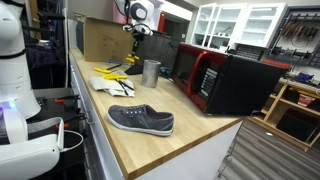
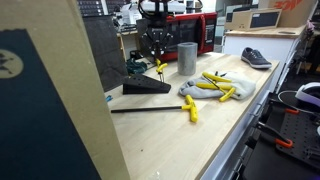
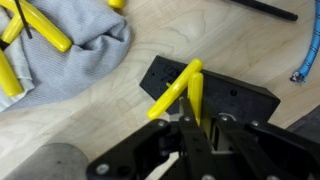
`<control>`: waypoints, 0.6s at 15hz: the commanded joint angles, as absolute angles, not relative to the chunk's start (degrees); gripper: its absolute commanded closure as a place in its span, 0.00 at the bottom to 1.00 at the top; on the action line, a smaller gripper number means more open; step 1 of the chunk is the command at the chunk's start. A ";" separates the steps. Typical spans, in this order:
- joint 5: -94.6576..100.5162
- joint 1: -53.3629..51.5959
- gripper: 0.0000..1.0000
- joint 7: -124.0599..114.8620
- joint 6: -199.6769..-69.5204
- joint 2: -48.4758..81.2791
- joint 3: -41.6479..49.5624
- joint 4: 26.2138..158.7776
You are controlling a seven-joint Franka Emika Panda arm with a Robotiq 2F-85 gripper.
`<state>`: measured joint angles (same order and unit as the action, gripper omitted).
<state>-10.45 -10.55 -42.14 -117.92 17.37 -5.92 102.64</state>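
End effector (image 2: 155,60) clenched on a yellow-handled tool (image 3: 186,88), grasped at the upper end with the handles sticking out past the fingers. The tool hangs over a black block (image 3: 240,100) on the counter (image 2: 200,140); contact cannot be told. Metal cup (image 2: 186,57) just right of it. Grey cloth (image 2: 205,92) carrying other yellow tools (image 2: 222,88) lies nearer, to the right. Shoe (image 2: 255,57) far right.

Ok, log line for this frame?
gripper: shut on yellow-handled tool | over black block | grey cloth beside | metal cup nearby
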 commanded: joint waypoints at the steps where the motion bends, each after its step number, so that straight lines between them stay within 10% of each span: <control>1: -9.19 -11.52 0.96 -44.00 -117.80 18.10 -5.33 101.04; 9: -7.44 -11.77 0.96 -43.86 -118.93 18.35 -5.24 101.04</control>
<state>-8.82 -10.83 -42.14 -118.50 17.56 -5.92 102.62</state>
